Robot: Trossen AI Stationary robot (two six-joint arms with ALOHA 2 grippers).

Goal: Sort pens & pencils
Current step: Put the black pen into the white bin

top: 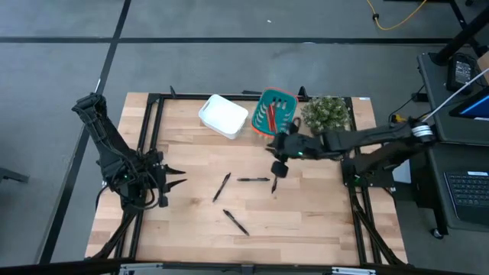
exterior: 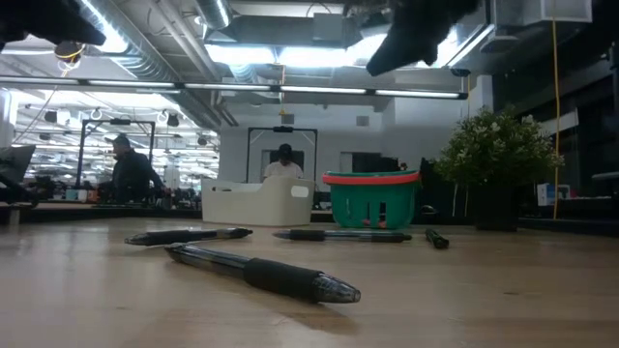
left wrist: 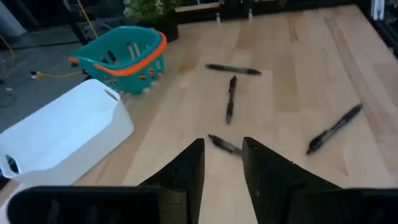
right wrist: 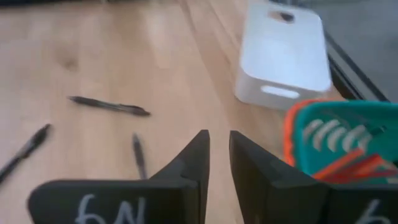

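Four black pens [top: 253, 179] lie scattered mid-table; red and orange pencils [top: 270, 116] already sit in the teal basket [top: 284, 99]. We judge the pens light, stiff and roll-prone, best pinched across mid-barrel. Right gripper [top: 278, 167] hovers over them, fingers nearly together and empty; left gripper [top: 174, 181] waits apart, slightly parted.

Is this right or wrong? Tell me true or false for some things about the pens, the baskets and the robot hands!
1. Four black pens lie on the table. True.
2. The pencils are in the white bin. False: they are in the teal basket.
3. The right gripper holds a pencil. False: nothing shows between its fingers.
4. The left gripper hovers at the table's left side. True.
5. A small plant stands beside the teal basket. True.
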